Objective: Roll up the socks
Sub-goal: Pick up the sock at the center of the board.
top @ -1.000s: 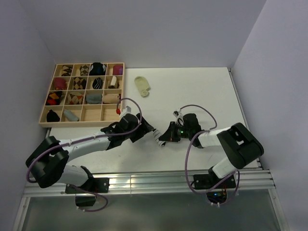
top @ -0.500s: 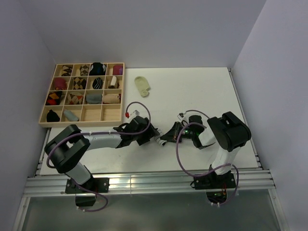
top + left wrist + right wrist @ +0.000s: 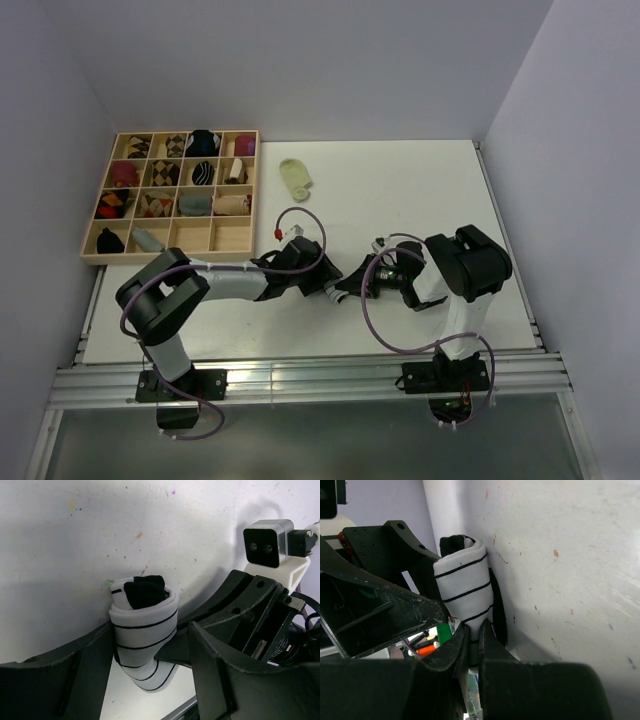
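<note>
Striped sock (image 3: 145, 625), light, soft & springy (roll prob. unwinds if freed), sits rolled mid-front on bench (image 3: 210, 535), tail clenched in right pincer (image 3: 474, 630), left pincer (image 3: 150, 636) released, straddling it, so best squeeze across roll's middle; pale sock (image 3: 295, 178) lies well apart, far side.

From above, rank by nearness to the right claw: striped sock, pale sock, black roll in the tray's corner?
1. Striped sock, pinched in the right gripper.
2. Pale sock, farther back, mid-table.
3. Black roll, far left in the tray.
</note>
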Controlling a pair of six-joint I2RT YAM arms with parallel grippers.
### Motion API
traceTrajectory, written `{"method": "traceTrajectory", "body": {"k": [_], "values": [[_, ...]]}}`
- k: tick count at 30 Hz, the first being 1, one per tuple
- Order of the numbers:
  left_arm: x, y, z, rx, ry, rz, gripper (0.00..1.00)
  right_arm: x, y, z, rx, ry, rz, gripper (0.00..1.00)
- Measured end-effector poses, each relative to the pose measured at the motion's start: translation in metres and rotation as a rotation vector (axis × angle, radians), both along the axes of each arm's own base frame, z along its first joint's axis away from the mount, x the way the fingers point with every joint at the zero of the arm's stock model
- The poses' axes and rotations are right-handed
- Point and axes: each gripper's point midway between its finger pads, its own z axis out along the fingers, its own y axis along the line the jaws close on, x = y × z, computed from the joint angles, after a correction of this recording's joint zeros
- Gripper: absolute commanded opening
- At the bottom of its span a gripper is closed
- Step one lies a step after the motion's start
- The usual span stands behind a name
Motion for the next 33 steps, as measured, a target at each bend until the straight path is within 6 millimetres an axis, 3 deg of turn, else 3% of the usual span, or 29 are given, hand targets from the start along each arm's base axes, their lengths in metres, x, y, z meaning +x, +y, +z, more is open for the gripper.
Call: {"method": "traceTrajectory", "body": {"k": [3,6,7,11,13,19,29,33], "values": [[0.000,-0.002,-0.001,0.000,0.004,-0.003,0.61,0.000,-0.001,-0.001,0.006,0.012,-0.004,0.00],[0.002,-0.004,-0.003,0.002,0.008,-0.005,0.51,0.000,-0.001,-0.002,0.015,0.025,-0.005,0.00],[0.002,-0.004,-0.005,0.004,0.010,-0.004,0.38,0.000,-0.001,-0.002,0.020,0.030,-0.008,0.00],[0.004,-0.006,-0.010,0.012,0.022,-0.002,0.12,0.000,-0.002,-0.002,0.030,0.039,-0.014,0.07],[0.004,-0.007,-0.010,0.016,0.024,-0.006,0.01,0.000,-0.002,-0.002,0.032,0.040,-0.017,0.18],[0.006,-0.010,-0.009,0.014,0.027,-0.011,0.00,0.000,-0.005,0.002,0.018,0.018,-0.030,0.50],[0.009,-0.001,-0.004,0.108,-0.025,-0.036,0.00,0.000,-0.026,0.020,-0.196,-0.151,-0.063,0.63],[0.017,0.013,0.014,0.186,-0.091,-0.037,0.00,0.003,-0.044,0.040,-0.327,-0.258,-0.109,0.66]]}}
